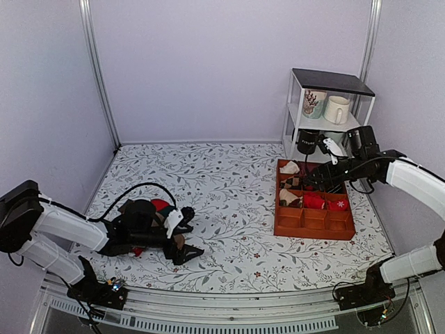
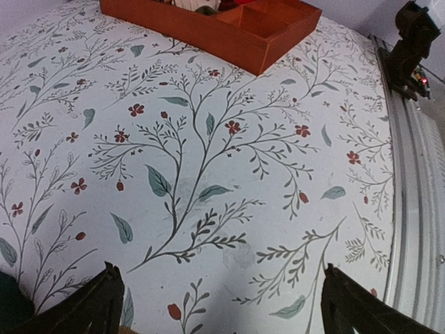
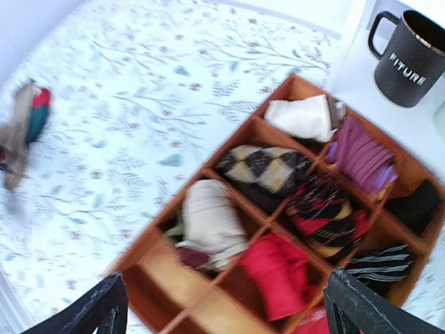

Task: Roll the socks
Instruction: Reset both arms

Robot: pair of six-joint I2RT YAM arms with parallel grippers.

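Observation:
The socks lie as a bright red bundle in one compartment of the orange-brown organizer tray; in the top view the socks show in the tray's middle row. My right gripper moves open well above the tray, its fingers wide apart with nothing between them. In the top view the right gripper is over the tray's back half. My left gripper rests open at the table's front left. In the left wrist view the left gripper has only flowered cloth between its fingers.
The tray's other compartments hold a white bundle, an argyle one, a striped one and a purple one. A loose pile of tan, green and red socks lies by the left gripper. A white shelf with mugs stands behind the tray.

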